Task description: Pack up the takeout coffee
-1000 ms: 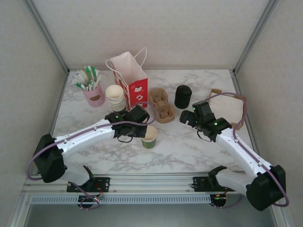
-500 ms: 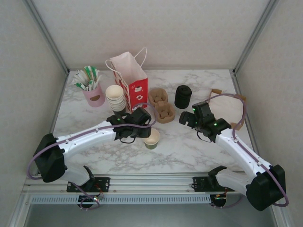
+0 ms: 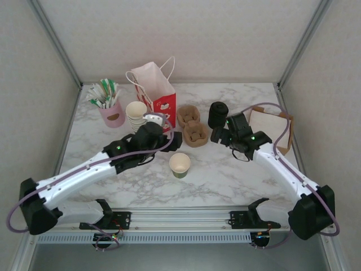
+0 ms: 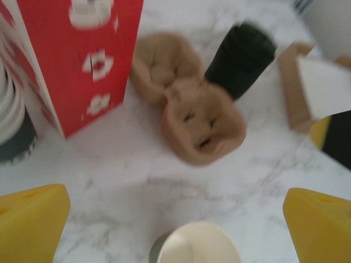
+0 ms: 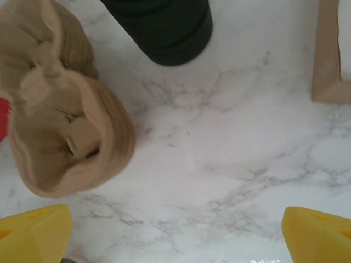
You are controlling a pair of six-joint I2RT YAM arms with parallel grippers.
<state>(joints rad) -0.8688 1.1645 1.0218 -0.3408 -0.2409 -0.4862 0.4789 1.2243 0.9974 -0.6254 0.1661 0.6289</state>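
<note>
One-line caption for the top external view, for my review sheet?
Both arms reach mid-table, left gripper and right gripper open; lidless green cup stands free near pulp carriers.

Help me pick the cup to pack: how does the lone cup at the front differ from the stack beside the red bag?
The lone cup is one cup; the stack is several nested, and taller. The lone cup shows a green body; the stack shows mostly cream rims. The lone cup stands apart in front; the stack stands beside the red bag. Both are upright and lidless.
</note>
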